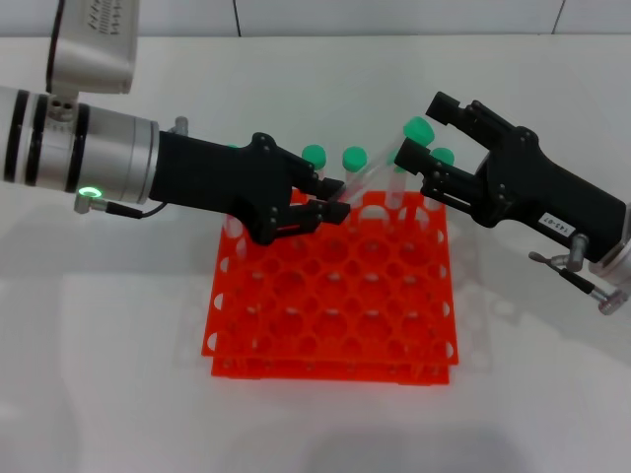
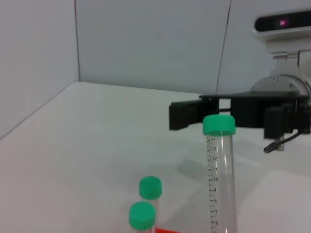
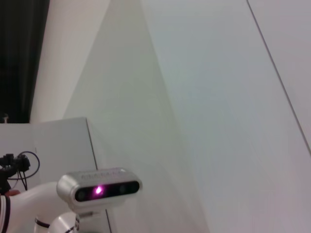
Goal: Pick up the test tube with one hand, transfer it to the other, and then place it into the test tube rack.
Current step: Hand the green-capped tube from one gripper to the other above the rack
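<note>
My left gripper, black and unlabelled, is shut on the lower end of the test tube and holds it tilted above the back of the orange-red rack. The tube's green cap points up toward my right gripper, black with a white label. Its fingers are open, one on each side of the cap. In the left wrist view the tube stands close up, with the right gripper spread behind its cap. The right wrist view shows none of these.
Other green-capped tubes stand in the rack's back row and show in the left wrist view. The rack sits on a white table with a white wall behind. The right wrist view shows the left arm's wrist camera.
</note>
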`<action>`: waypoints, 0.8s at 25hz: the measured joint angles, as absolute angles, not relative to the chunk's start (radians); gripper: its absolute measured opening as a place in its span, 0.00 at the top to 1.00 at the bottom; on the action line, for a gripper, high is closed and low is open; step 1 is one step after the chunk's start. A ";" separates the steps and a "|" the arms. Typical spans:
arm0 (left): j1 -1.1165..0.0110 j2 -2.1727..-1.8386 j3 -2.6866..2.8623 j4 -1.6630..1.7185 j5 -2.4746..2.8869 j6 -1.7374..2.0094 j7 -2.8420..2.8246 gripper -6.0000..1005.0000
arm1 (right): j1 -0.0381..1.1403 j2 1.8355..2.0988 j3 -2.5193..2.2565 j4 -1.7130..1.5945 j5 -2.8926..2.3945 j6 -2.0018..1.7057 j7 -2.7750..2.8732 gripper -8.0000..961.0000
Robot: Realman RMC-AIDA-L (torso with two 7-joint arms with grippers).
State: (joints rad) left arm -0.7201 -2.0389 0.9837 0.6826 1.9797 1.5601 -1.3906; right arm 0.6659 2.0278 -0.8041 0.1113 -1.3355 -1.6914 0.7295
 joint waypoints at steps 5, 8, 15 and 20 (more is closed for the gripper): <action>-0.732 -2.047 0.984 0.683 1.980 1.559 -1.390 0.80 | 0.675 2.028 -0.797 0.125 -1.333 -1.676 0.714 0.17; -0.734 -2.049 0.985 0.683 1.980 1.546 -1.390 0.80 | 0.675 2.028 -0.774 0.134 -1.337 -1.676 0.699 0.18; -0.734 -2.051 0.997 0.682 1.980 1.538 -1.392 0.80 | 0.676 2.028 -0.764 0.152 -1.339 -1.682 0.673 0.20; -0.739 -2.051 0.997 0.681 1.980 1.537 -1.392 0.80 | 0.677 2.028 -0.764 0.153 -1.341 -1.679 0.669 0.21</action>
State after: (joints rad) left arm -0.7391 -2.0510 0.9971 0.6811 1.9804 1.5369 -1.3921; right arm 0.6765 2.0278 -0.7639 0.1525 -1.3410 -1.6790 0.6690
